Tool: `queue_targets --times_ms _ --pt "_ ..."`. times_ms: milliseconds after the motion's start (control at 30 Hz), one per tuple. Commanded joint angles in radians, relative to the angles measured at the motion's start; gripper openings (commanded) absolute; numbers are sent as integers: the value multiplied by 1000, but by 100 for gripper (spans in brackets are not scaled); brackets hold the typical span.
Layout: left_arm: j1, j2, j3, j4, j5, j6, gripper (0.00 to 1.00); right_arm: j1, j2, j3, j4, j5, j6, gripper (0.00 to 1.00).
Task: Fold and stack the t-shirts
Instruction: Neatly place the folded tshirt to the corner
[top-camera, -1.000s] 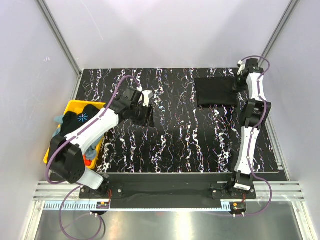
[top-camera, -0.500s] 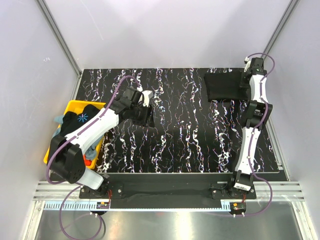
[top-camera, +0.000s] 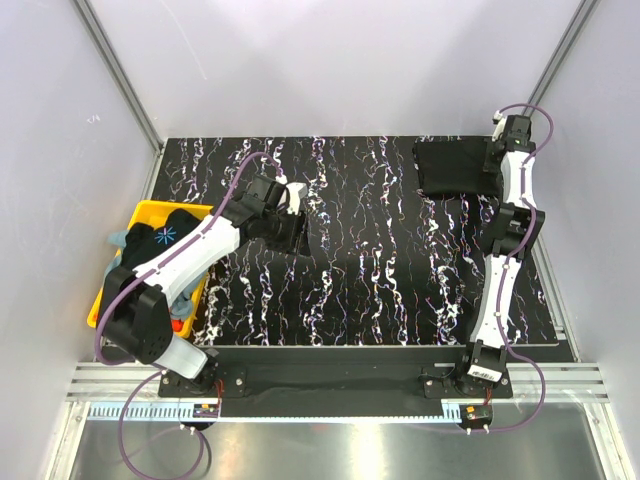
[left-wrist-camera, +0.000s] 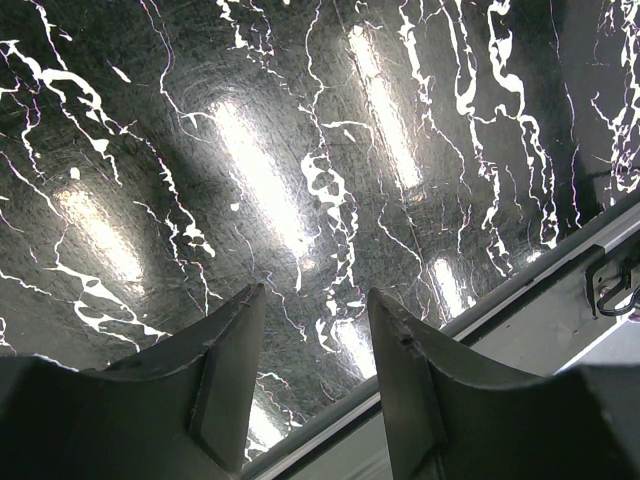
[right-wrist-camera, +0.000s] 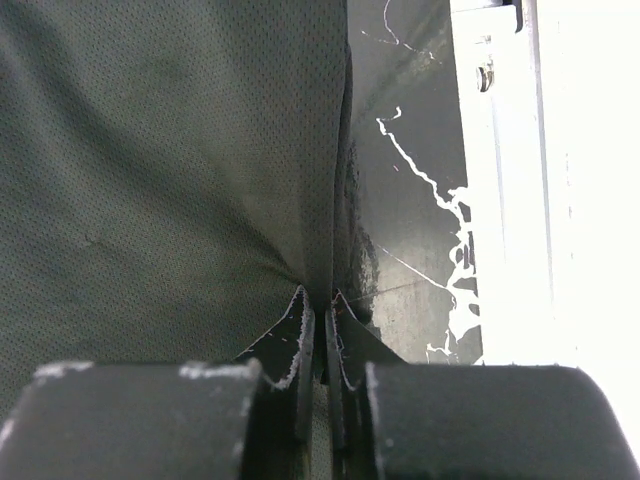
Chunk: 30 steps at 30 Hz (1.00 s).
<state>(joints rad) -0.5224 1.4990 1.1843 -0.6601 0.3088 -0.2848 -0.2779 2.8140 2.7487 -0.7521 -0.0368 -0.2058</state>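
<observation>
A plain black t-shirt (top-camera: 450, 168) lies folded at the table's far right corner. My right gripper (top-camera: 493, 165) is shut on its right edge; in the right wrist view the dark cloth (right-wrist-camera: 170, 150) runs pinched into the closed gripper (right-wrist-camera: 320, 300). More t-shirts are piled in the yellow bin (top-camera: 145, 210) at the left: a black one with a pale-blue starburst (top-camera: 165, 237), a grey-blue one (top-camera: 118, 240) and an orange-red one (top-camera: 175, 323). My left gripper (top-camera: 300, 240) hangs open over bare marbled table left of centre, nothing between its fingers (left-wrist-camera: 315, 300).
The black marbled table (top-camera: 360, 270) ends in a metal rail, seen in the left wrist view (left-wrist-camera: 520, 290) and beside the shirt (right-wrist-camera: 500, 150). Pale walls close in at the back and on both sides.
My right gripper has pulled the black t-shirt further right and back, into the far corner. The left arm has barely moved.
</observation>
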Motion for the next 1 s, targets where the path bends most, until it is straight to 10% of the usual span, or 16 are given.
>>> queue_targets --times_ms 0,333,633,967 --pt "7 -16 23 16 15 10 51 -6 -16 11 36 32 6 9" --pt "5 -60 18 31 29 -1 51 25 -221 -107 60 116 97 95" --pt "12 -192 -28 92 -34 -16 51 131 -553 -314 -54 406 320 99" --pt "53 -396 -106 229 -51 -40 52 272 -1061 -858 -161 -93 608 100"
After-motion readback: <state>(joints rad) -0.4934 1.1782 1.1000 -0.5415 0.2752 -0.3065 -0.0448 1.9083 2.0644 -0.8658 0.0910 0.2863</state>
